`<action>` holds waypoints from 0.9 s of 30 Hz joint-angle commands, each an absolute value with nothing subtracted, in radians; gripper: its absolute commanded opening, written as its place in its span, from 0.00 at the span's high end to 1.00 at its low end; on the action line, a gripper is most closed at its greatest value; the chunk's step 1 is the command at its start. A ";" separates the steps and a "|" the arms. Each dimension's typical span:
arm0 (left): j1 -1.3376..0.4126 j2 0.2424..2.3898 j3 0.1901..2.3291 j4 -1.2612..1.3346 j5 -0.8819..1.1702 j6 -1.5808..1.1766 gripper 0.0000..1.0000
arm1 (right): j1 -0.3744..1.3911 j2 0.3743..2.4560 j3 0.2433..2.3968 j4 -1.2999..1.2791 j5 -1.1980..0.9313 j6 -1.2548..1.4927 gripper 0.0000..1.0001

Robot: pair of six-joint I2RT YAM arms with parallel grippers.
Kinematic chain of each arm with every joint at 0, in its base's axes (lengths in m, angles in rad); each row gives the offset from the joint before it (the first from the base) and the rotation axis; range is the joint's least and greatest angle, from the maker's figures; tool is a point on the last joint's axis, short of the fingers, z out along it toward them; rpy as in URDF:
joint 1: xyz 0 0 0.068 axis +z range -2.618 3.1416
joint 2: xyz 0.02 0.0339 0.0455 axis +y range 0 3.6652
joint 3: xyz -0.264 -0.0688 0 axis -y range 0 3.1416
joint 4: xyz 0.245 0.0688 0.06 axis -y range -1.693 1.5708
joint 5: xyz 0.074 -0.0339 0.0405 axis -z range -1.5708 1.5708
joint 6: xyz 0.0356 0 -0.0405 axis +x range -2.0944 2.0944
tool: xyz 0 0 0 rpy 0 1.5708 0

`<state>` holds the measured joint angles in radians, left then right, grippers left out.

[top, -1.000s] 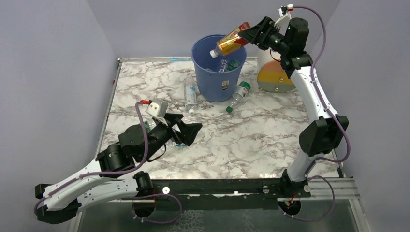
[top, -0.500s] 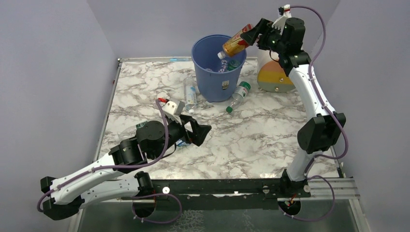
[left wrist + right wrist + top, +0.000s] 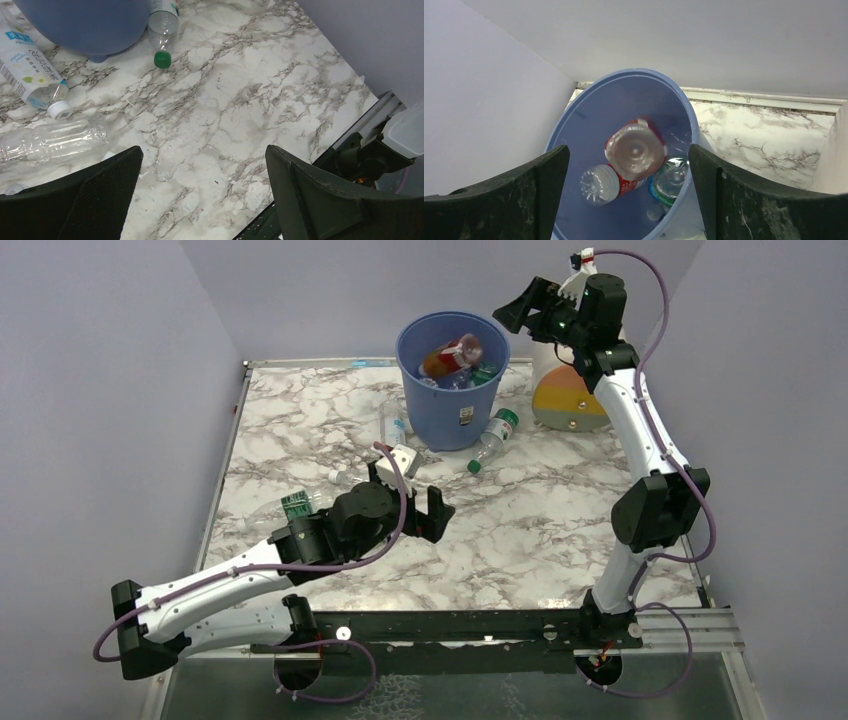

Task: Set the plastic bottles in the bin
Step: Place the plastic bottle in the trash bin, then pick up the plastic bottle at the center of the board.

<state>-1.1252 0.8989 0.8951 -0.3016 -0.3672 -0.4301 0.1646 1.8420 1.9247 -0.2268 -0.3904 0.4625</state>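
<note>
The blue bin (image 3: 452, 405) stands at the back of the marble table. A red-labelled bottle (image 3: 450, 354) lies inside it on other bottles; the right wrist view shows its base (image 3: 636, 150), a second red-labelled bottle (image 3: 600, 185) and a green-labelled one (image 3: 672, 181). My right gripper (image 3: 514, 308) hangs open and empty above the bin's right rim. On the table lie a green-capped bottle (image 3: 492, 440) (image 3: 163, 27), a blue-labelled bottle (image 3: 392, 426) (image 3: 31, 65) and a clear bottle (image 3: 50, 142). My left gripper (image 3: 436, 514) (image 3: 204, 159) is open over bare marble, left of the green-capped bottle.
A cream drum with orange and yellow bands (image 3: 566, 392) stands right of the bin, behind the right arm. A green-labelled piece (image 3: 297, 505) shows beside the left forearm. The black mounting rail (image 3: 480, 625) runs along the table's near edge.
My right gripper opened and the red-labelled bottle dropped into the bin. My left arm moved a little right and down, still open.
</note>
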 commanded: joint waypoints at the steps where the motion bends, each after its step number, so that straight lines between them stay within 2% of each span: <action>1: -1.122 0.947 0.943 -0.285 -0.388 -0.417 0.01 | 0.168 1.789 1.903 -0.226 -0.417 0.469 0.09; 6: -1.123 1.063 0.979 -0.248 -0.431 -0.374 0.01 | 0.169 1.697 1.835 -0.276 -0.416 0.470 0.09; 17: -1.101 1.357 0.971 0.011 -0.480 -0.299 0.01 | 0.169 1.371 1.515 -0.356 -0.388 0.473 0.09; 23: -1.034 1.505 0.990 0.123 -0.460 -0.254 0.01 | 0.169 1.244 1.360 -0.384 -0.405 0.491 0.09; 26: -0.988 1.559 0.998 0.175 -0.421 -0.245 0.01 | 0.169 1.191 1.279 -0.385 -0.437 0.512 0.00; 27: -0.974 1.577 1.005 0.188 -0.408 -0.240 0.01 | 0.169 1.173 1.251 -0.386 -0.448 0.518 0.01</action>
